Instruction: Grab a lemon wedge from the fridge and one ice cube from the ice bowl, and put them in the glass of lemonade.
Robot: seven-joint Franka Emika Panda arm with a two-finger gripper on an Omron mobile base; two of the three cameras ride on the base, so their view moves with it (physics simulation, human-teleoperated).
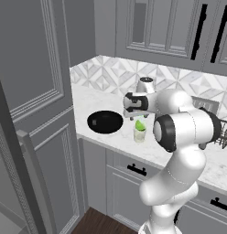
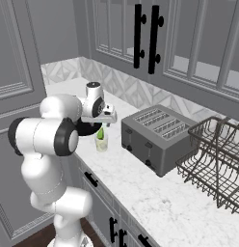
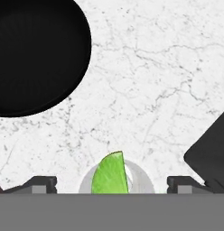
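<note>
The glass of lemonade (image 1: 139, 134) (image 2: 101, 143) stands on the white marble counter, right of the wide black ice bowl (image 1: 105, 122) (image 3: 32, 54). The bright green lemon wedge (image 1: 140, 124) (image 2: 99, 131) (image 3: 110, 173) sits upright in the glass's mouth (image 3: 141, 182). My gripper (image 1: 133, 116) (image 2: 107, 120) (image 3: 111, 184) hangs just above the glass, pointing down. It is open, with its fingertips (image 3: 41, 183) wide apart on either side of the wedge and touching nothing. The fridge's dark door edge with a grey bar handle (image 1: 29, 183) rises at the lower left.
A grey toaster (image 2: 157, 137) (image 3: 208, 158) stands close to the right of the glass. Beyond it is a wire dish rack (image 2: 213, 164) (image 1: 218, 125). Upper cabinets with black handles (image 2: 145, 36) hang over the counter. A tall panelled cabinet (image 1: 37, 91) borders the counter's left end.
</note>
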